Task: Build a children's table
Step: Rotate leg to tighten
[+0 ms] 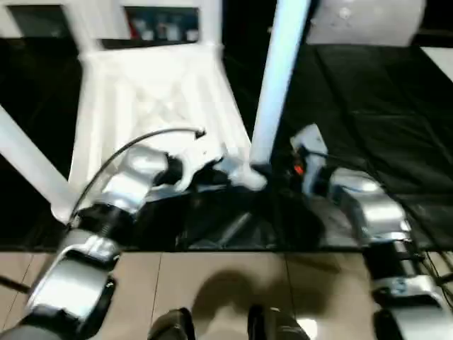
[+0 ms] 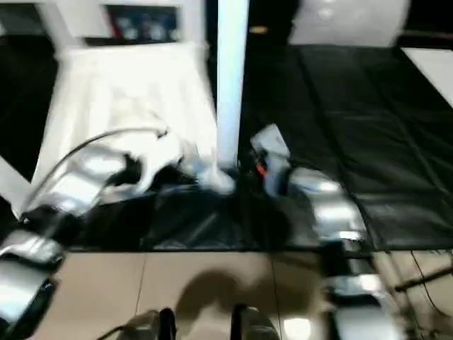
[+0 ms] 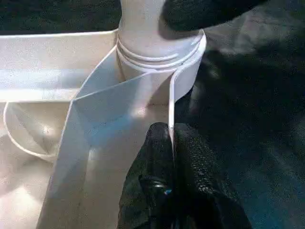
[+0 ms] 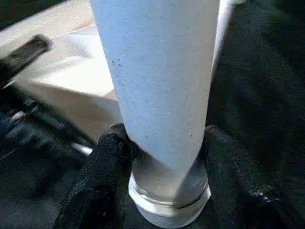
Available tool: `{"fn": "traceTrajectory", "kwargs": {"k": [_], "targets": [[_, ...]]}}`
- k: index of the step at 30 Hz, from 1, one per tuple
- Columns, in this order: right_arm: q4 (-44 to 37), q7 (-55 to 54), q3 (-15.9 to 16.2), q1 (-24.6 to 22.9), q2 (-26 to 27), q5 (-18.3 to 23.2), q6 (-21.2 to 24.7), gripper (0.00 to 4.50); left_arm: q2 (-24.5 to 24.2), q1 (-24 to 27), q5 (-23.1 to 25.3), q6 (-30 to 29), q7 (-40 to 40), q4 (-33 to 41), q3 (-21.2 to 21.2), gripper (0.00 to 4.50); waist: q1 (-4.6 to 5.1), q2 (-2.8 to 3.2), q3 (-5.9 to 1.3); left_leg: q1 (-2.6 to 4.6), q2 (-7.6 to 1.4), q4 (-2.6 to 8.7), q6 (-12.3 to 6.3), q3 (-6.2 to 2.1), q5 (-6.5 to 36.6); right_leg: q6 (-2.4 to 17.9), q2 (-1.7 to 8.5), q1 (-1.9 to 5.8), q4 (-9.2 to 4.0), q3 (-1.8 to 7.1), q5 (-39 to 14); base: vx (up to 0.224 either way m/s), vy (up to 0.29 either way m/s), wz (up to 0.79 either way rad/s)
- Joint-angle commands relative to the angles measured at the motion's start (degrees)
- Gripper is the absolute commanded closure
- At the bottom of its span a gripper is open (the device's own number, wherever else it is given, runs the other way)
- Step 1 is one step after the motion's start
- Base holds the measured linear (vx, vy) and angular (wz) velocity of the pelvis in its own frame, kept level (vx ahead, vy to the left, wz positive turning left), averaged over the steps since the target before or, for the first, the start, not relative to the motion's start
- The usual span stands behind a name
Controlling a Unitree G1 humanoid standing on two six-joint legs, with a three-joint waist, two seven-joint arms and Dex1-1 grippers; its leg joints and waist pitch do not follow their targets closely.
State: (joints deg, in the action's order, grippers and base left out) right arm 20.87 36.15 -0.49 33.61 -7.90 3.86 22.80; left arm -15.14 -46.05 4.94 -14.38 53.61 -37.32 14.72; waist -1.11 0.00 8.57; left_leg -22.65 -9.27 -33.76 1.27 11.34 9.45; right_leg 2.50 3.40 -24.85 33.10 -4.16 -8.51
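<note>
The table top (image 1: 152,92) lies upside down on a black sheet (image 1: 375,106), with tan floor (image 1: 212,283) in front of it. One leg (image 1: 277,78) stands upright in the near corner socket (image 3: 159,50). The left gripper (image 3: 172,148) is pinched on the top's thin rim beside that socket – the right gripper (image 4: 164,157) clasps the leg's base.

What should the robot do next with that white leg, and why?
Probably keep twisting the leg home. The right end effector clasps its base, standing in the corner socket with threads showing, while the left end effector pinches the tabletop rim, steadying it.
</note>
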Motion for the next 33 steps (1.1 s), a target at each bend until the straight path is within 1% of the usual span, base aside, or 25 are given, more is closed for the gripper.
{"fn": "traceTrajectory", "kwargs": {"k": [1, 2, 3, 4, 5, 6, 7, 8, 10, 11, 13, 14, 15, 18, 19, 20, 21, 22, 23, 24, 28, 29, 31, 32, 33], "targets": [[2.0, -6.7, 3.6, 1.8, 7.3, 0.8, 3.8, 2.58, 5.7, -3.5, -0.6, -1.5, -5.8, 0.0, 0.2, 4.50, -0.07, -0.65, -3.86, 1.39, -3.38, 4.39, -2.67, -2.60, 13.8, 5.9, 5.68, 2.96, -5.41, 2.90, -30.8, 0.000, 0.000, 0.00], [2.2, -9.1, 2.5, 2.1, 8.6, 1.4, 3.9, 2.58, 6.3, -4.0, -0.5, -1.7, -6.5, -0.4, 0.0, 4.50, 0.11, -0.53, -3.81, 1.72, -3.48, 4.41, -2.32, -2.66, 14.3, 6.3, 5.74, 2.69, -5.53, 2.95, -30.2, 0.000, 0.000, 0.00], [2.1, -10.6, 1.7, 2.3, 9.4, 1.8, 3.9, 2.58, 6.6, -4.3, -0.4, -1.7, -6.7, -0.5, 0.0, 4.50, 0.24, -0.57, -3.85, 1.70, -3.51, 4.45, -2.53, -2.64, 14.1, 6.7, 5.76, 2.83, -5.44, 3.01, -28.4, 0.000, 0.000, 0.00], [2.1, -10.9, 1.4, 2.3, 9.6, 1.8, 3.9, 2.03, 6.7, -4.3, -0.3, -1.6, -6.6, -0.6, 0.1, 4.50, 0.26, -0.57, -3.87, 1.63, -3.54, 4.45, -2.75, -2.58, 13.9, 7.0, 5.79, 2.85, -5.39, 3.11, -27.3, 0.000, 0.000, 0.00], [1.7, -10.7, 1.5, 2.2, 9.8, 1.8, 3.5, 2.03, 6.9, -4.3, -0.4, -1.5, -6.4, -0.6, -0.1, 4.50, 0.28, -0.57, -3.92, 1.54, -3.61, 4.43, -3.29, -2.46, 13.0, 7.7, 5.75, 2.94, -5.08, 3.25, -24.1, 0.000, 0.000, 0.00], [1.1, -10.1, 1.8, 2.0, 9.7, 1.5, 3.2, 1.89, 6.9, -4.3, -0.4, -1.3, -6.0, -0.4, -0.1, 4.50, 0.27, -0.29, -3.89, 1.44, -3.70, 4.44, -4.00, -2.37, 11.5, 8.8, 5.63, 3.01, -4.60, 3.39, -19.7, 0.000, 0.000, 0.00], [0.3, -9.7, 2.1, 1.7, 9.3, 1.0, 3.1, 1.79, 6.8, -4.2, -0.4, -1.1, -5.5, -0.2, 0.0, 4.50, 0.35, -0.39, -4.01, 1.40, -3.68, 4.36, -4.44, -2.25, 10.8, 9.4, 5.48, 3.08, -4.41, 3.42, -17.7, 0.000, 0.000, 0.00], [0.0, -9.6, 2.2, 1.6, 9.2, 0.8, 3.0, 1.79, 6.8, -4.2, -0.4, -1.1, -5.4, -0.1, 0.0, 4.50, 0.37, -0.32, -3.86, 1.43, -3.69, 4.32, -5.31, -2.16, 10.0, 10.3, 5.44, 3.05, -4.17, 3.49, -14.9, 0.000, 0.000, 0.00], [-1.6, -8.8, 2.6, 1.0, 8.1, 0.0, 2.0, 1.54, 6.1, -3.8, -0.4, -0.6, -4.0, 0.5, 0.4, 4.50, 0.37, -0.48, -3.84, 1.33, -3.49, 4.13, -6.32, -1.97, 9.5, 10.9, 5.62, 3.21, -4.20, 3.52, -14.5, 0.000, 0.000, 0.00], [-2.1, -8.2, 2.5, 0.7, 7.3, -0.1, 2.0, 1.54, 5.6, -3.5, -0.6, -0.5, -3.2, 0.9, 0.5, 4.50, 0.27, -0.29, -3.48, 1.09, -3.49, 4.24, -6.85, -2.07, 8.5, 11.1, 5.68, 3.25, -4.10, 3.52, -13.7, 0.000, 0.000, 0.00], [-2.9, -6.8, 2.1, -0.1, 5.1, 0.3, 0.4, 1.42, 4.2, -2.6, -0.9, 1.2, -0.9, 2.1, 0.8, 4.50, 0.19, -0.27, -3.43, 1.06, -3.49, 4.27, -7.50, -2.02, 7.9, 11.1, 5.53, 3.30, -4.06, 3.43, -12.7, 0.000, 0.000, 0.00], [-3.6, -4.9, 1.0, -0.8, 3.5, 1.8, -0.2, 1.19, 3.1, -1.7, -1.3, 1.5, 0.9, 3.4, 0.8, 4.50, 0.14, -0.34, -3.50, 1.07, -3.58, 4.26, -7.82, -2.00, 7.3, 11.4, 5.51, 3.41, -3.84, 3.47, -11.5, 0.000, 0.000, 0.00], [-3.6, -4.6, 0.8, -0.8, 3.3, 2.1, -0.2, 1.12, 2.9, -1.6, -1.3, 1.5, 1.1, 3.5, 0.8, 4.50, 0.10, -0.21, -3.36, 1.05, -3.69, 4.30, -8.16, -2.04, 7.1, 12.1, 5.56, 3.53, -3.71, 3.46, -10.2, 0.000, 0.000, 0.00], [-5.1, 2.2, 0.5, -1.9, -0.6, 4.0, -2.2, 0.91, 0.4, 0.2, -1.6, 3.2, 4.6, 5.4, 1.2, 4.50, -0.03, -0.01, -3.01, 1.08, -3.93, 4.23, -8.99, -1.94, 5.9, 14.1, 5.50, 3.46, -3.18, 3.58, -6.7, 0.000, 0.000, 0.00], [-5.6, 6.4, 0.7, -2.3, -2.9, 4.9, -2.4, 0.78, -0.8, 1.2, -1.9, 4.3, 6.7, 6.3, 1.4, 4.50, -0.11, -0.24, -2.88, 1.01, -3.92, 4.16, -9.39, -1.87, 5.4, 14.5, 5.53, 3.63, -3.04, 3.61, -5.6, 0.000, 0.000, 0.00], [-5.6, 6.4, 0.7, -2.3, -2.9, 4.9, -2.4, 0.68, -0.8, 1.2, -1.9, 4.3, 6.7, 6.3, 1.4, 4.50, -0.21, -0.17, -2.76, 0.98, -3.91, 4.18, -9.64, -1.89, 5.4, 14.6, 5.60, 3.71, -3.02, 3.62, -5.4, 0.000, 0.000, 0.00], [-5.8, 10.0, 0.9, -2.5, -4.8, 5.5, -2.8, 0.64, -1.7, 1.9, -2.2, 4.5, 8.3, 7.0, 1.5, 4.50, -0.40, -0.01, -2.59, 1.13, -3.98, 4.23, -9.82, -1.85, 5.7, 14.6, 5.60, 3.57, -3.13, 3.61, -6.3, 0.000, 0.000, 0.00], [-5.9, 13.5, 1.2, -2.6, -6.7, 6.2, -3.6, 0.64, -2.6, 2.6, -2.6, 5.4, 10.0, 7.7, 1.7, 4.50, -0.43, -0.03, -2.44, 1.19, -4.09, 4.31, -9.84, -1.81, 6.0, 14.5, 5.57, 3.48, -3.30, 3.61, -7.3, 0.000, 0.000, 0.00], [-5.5, 16.7, 1.4, -2.4, -8.5, 6.9, -4.3, 0.52, -3.4, 3.5, -3.3, 6.7, 12.2, 8.7, 1.8, 4.50, -0.67, -0.16, -2.29, 1.36, -4.25, 4.36, -9.50, -1.76, 6.9, 14.2, 5.64, 3.41, -3.41, 3.66, -9.1, 0.000, 0.000, 0.00], [-4.9, 19.3, 1.5, -1.9, -9.9, 7.4, -5.0, 0.41, -4.2, 4.3, -4.2, 7.1, 14.2, 9.9, 2.0, 4.50, -0.95, -0.11, -2.09, 1.30, -4.26, 4.41, -9.11, -1.73, 7.5, 14.0, 5.72, 3.44, -3.50, 3.65, -10.6, 0.000, 0.000, 0.00], [-3.0, 25.8, 2.3, -0.5, -12.9, 8.7, -6.0, 0.03, -6.5, 6.1, -5.7, 7.2, 18.5, 12.4, 2.9, 4.50, -1.36, 0.09, -1.94, 1.62, -4.59, 4.66, -7.73, -1.71, 8.8, 13.7, 5.67, 3.02, -3.65, 3.69, -13.6, 0.000, 0.000, 0.00], [-2.2, 30.8, 3.5, 0.3, -15.0, 9.3, -5.7, 0.03, -7.7, 6.8, -5.9, 7.6, 20.4, 13.1, 3.2, 4.50, -1.45, 0.09, -1.88, 1.62, -4.52, 4.65, -7.39, -1.68, 9.0, 13.7, 5.68, 2.97, -3.65, 3.71, -14.1, 0.000, 0.000, 0.00], [-1.2, 35.0, 5.2, 1.0, -16.9, 9.0, -7.0, 0.03, -8.7, 7.3, -6.2, 8.0, 22.1, 13.9, 3.4, 4.50, -1.52, -0.46, -2.00, 1.60, -4.54, 4.58, -7.61, -1.60, 8.3, 13.6, 5.65, 3.09, -3.52, 3.74, -14.0, 0.000, 0.000, 0.00], [-1.0, 35.4, 5.4, 1.0, -17.1, 9.0, -7.2, 0.03, -8.8, 7.4, -6.3, 8.0, 22.3, 14.0, 3.4, 4.50, -1.74, -0.20, -2.07, 1.56, -4.65, 4.52, -7.67, -1.68, 7.6, 13.7, 5.82, 3.09, -3.34, 3.77, -13.5, 0.000, 0.000, 0.00], [-0.3, 37.0, 6.0, 1.5, -17.6, 9.0, -7.9, 0.03, -9.3, 7.6, -6.5, 8.1, 23.2, 14.4, 3.5, 4.50, -1.78, -0.29, -2.10, 1.62, -4.65, 4.46, -7.79, -1.57, 7.0, 13.9, 5.79, 2.99, -3.35, 3.84, -12.7, 0.000, 0.000, 0.00]]}}
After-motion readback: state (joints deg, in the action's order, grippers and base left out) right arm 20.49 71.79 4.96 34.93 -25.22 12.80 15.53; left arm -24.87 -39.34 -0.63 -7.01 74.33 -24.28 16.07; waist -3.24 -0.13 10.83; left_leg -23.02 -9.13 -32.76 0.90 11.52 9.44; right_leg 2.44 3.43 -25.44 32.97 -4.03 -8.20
